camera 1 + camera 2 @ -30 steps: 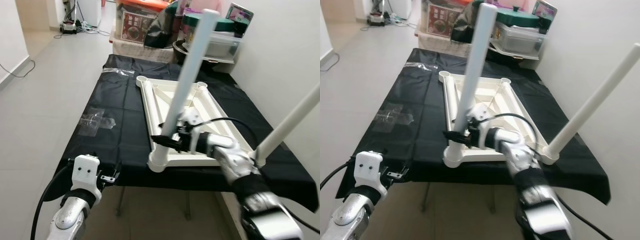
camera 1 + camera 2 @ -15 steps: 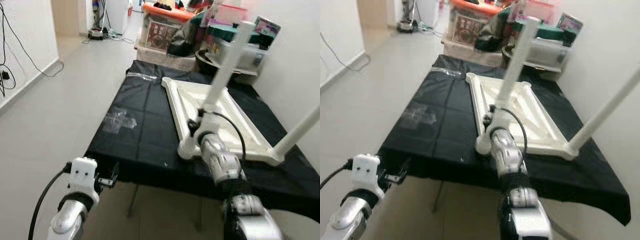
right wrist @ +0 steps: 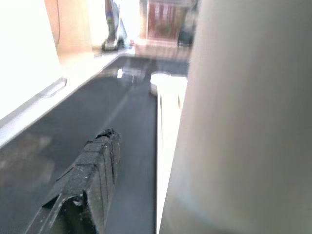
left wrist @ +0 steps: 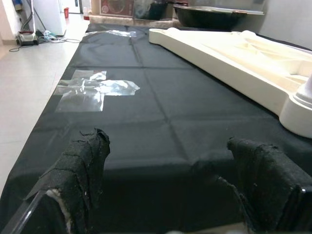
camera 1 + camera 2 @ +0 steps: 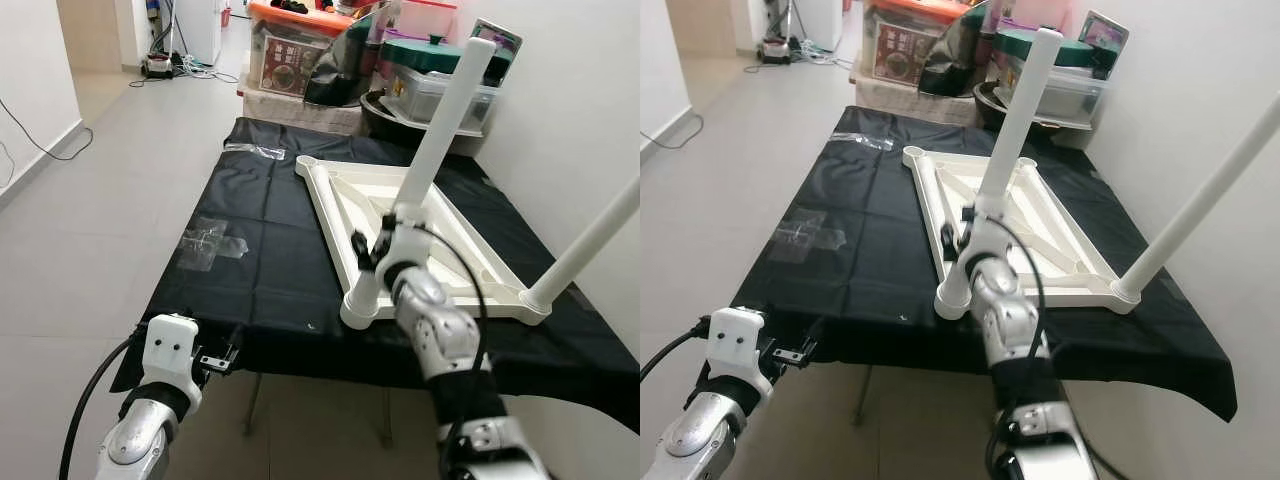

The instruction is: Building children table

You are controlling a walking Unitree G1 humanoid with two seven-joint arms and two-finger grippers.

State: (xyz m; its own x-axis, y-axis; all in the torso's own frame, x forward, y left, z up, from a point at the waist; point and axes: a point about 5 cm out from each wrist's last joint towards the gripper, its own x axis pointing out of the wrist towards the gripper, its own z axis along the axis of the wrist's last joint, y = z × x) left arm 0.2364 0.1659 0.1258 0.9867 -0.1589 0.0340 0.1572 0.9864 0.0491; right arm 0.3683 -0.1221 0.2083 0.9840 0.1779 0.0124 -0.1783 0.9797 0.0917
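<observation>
A white children's tabletop (image 5: 325, 200) lies upside down on the black-covered workbench (image 5: 260, 270). One white leg (image 5: 440, 120) stands tilted in its near left corner socket (image 5: 360, 308). A second leg (image 5: 590, 245) rises from the near right corner. My right gripper (image 5: 368, 250) is low on the first leg. In the right wrist view the leg (image 3: 243, 122) looms close, with a gap between it and one black finger (image 3: 92, 170), so the gripper is open. My left gripper (image 5: 222, 355) hangs open at the bench's front left edge, its fingers (image 4: 83, 165) spread over black cloth with nothing between them.
A crumpled clear plastic sheet (image 5: 205, 240) lies on the cloth left of the tabletop. Storage boxes and pots (image 5: 300, 50) crowd the far end of the bench. A white wall (image 5: 580, 100) runs close along the right side. Tiled floor (image 5: 90, 200) lies to the left.
The camera has shifted. My right arm has swung from reaching across to pointing straight ahead, with its gripper still low on the near left leg. The left gripper has stayed put.
</observation>
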